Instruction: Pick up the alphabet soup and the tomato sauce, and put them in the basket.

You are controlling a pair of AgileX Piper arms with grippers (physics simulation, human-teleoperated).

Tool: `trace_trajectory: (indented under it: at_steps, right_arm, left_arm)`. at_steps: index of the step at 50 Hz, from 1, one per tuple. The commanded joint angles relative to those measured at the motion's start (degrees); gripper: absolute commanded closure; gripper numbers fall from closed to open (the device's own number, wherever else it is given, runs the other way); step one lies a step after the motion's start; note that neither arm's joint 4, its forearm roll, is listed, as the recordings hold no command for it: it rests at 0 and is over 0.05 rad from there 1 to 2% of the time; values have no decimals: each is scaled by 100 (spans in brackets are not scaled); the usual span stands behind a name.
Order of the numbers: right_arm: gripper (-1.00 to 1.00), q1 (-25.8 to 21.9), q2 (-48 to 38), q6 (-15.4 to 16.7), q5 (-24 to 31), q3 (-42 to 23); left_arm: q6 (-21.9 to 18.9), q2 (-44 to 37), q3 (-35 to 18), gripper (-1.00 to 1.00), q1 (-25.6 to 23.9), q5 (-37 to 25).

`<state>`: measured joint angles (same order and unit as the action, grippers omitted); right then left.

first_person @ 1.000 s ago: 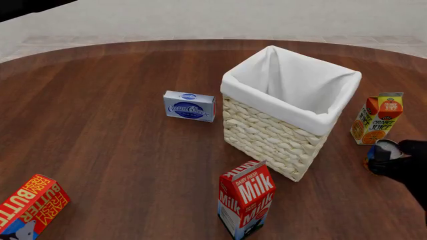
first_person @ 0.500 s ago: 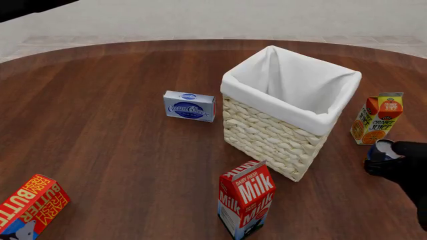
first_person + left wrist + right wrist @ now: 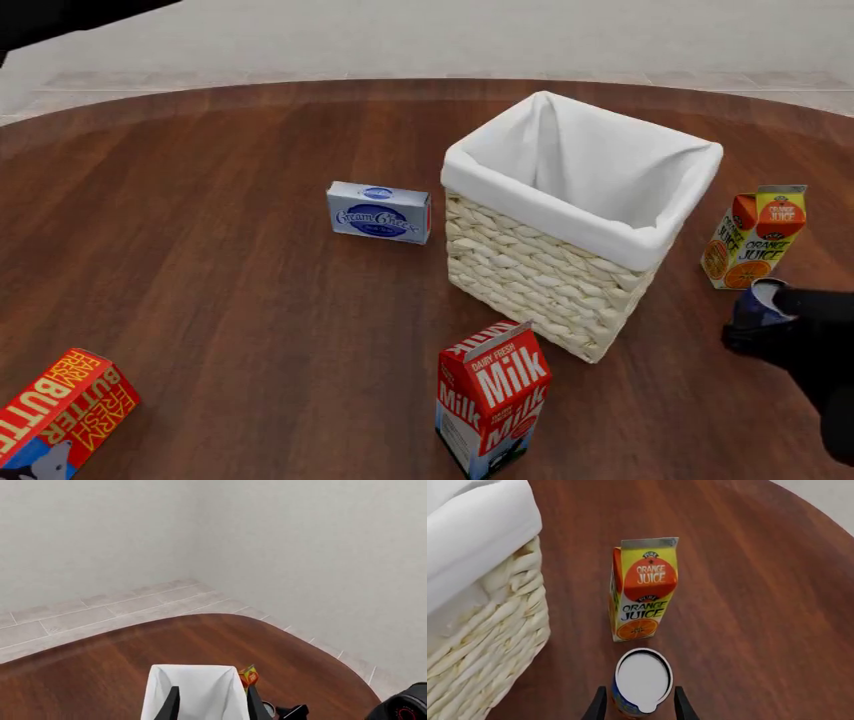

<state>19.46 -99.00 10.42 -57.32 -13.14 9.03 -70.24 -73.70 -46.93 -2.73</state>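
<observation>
The alphabet soup point(image 3: 642, 681) is a short can with a silver-grey top, standing upright in front of the orange juice carton. My right gripper point(image 3: 639, 707) is open, with one finger on each side of the can. In the front view that gripper point(image 3: 763, 322) covers most of the can point(image 3: 762, 297), right of the basket point(image 3: 534, 265). The basket is cream wicker with a white lining and is seen from high up in the left wrist view point(image 3: 193, 690). My left gripper point(image 3: 213, 709) hangs open and empty far above the table. The tomato sauce is out of view.
An orange juice carton point(image 3: 755, 238) stands just beyond the can, by the basket's right side. A milk carton point(image 3: 491, 398) stands in front of the basket, a cream cheese box point(image 3: 379, 211) to its left, and a butter box point(image 3: 56, 408) at the near left.
My right gripper has slid slightly left and lower in the front view. The left arm's dark shape at the top left has grown a little.
</observation>
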Motion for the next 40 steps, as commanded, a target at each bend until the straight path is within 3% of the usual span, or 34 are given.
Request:
trace_trajectory:
  at_steps: [1, 13, 30, 31, 40]
  right_arm:
    - [-100, 37, -419, 18, -460, 74]
    - [-100, 5, -396, 59, -223, -117]
    - [-100, 16, -575, 52, -413, -129]
    - [100, 17, -567, 48, -418, -123]
    - [100, 18, -517, 58, -486, -64]
  left_arm:
    - [1, -20, 5, -100, -1, 15]
    - [25, -20, 30, -100, 23, 36]
    - [28, -15, 47, -100, 54, 52]
    - [31, -14, 47, -100, 54, 54]
    - [49, -13, 79, -100, 46, 82]
